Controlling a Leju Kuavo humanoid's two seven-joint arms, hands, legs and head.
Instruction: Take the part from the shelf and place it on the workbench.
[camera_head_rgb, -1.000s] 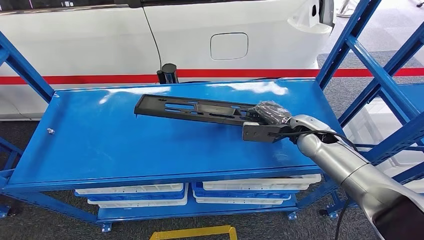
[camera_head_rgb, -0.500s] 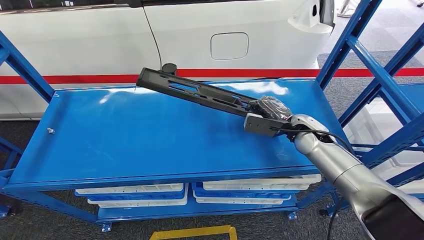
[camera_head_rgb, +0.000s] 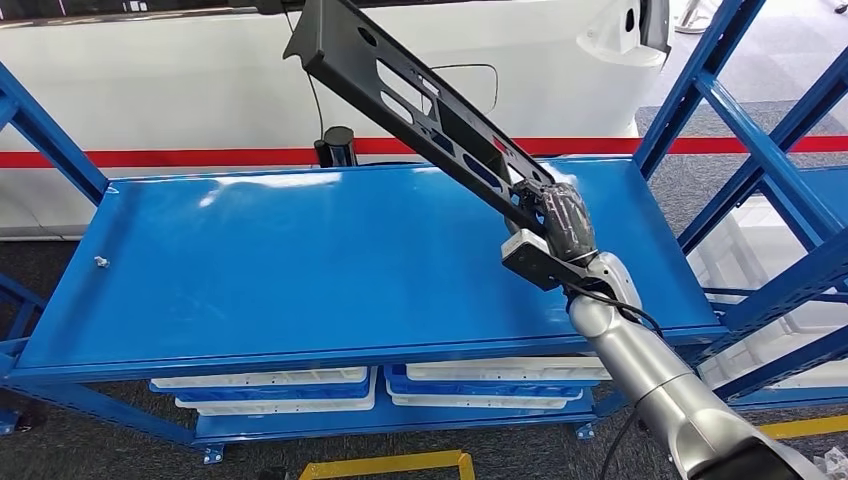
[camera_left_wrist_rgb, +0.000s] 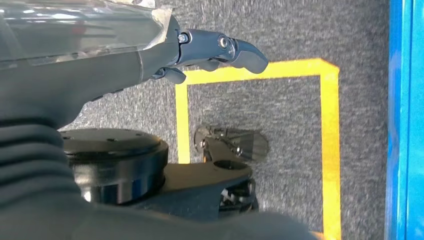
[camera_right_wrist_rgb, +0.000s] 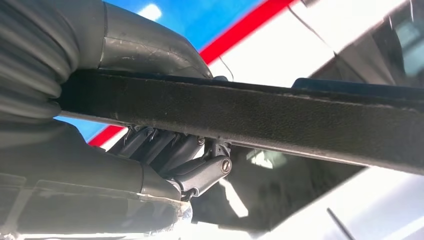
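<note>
One end of the long, stiff black part (camera_head_rgb: 420, 105) sits clamped in the right hand (camera_head_rgb: 562, 222), tilted high over the blue table (camera_head_rgb: 250, 270), so it looks lever-heavy; a nearer-middle hold seems steadier.

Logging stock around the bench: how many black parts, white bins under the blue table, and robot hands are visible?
Black part, held by the right hand: 1
White bins: 4
Robot hands, counting the left hand: 2
Total: 7
</note>
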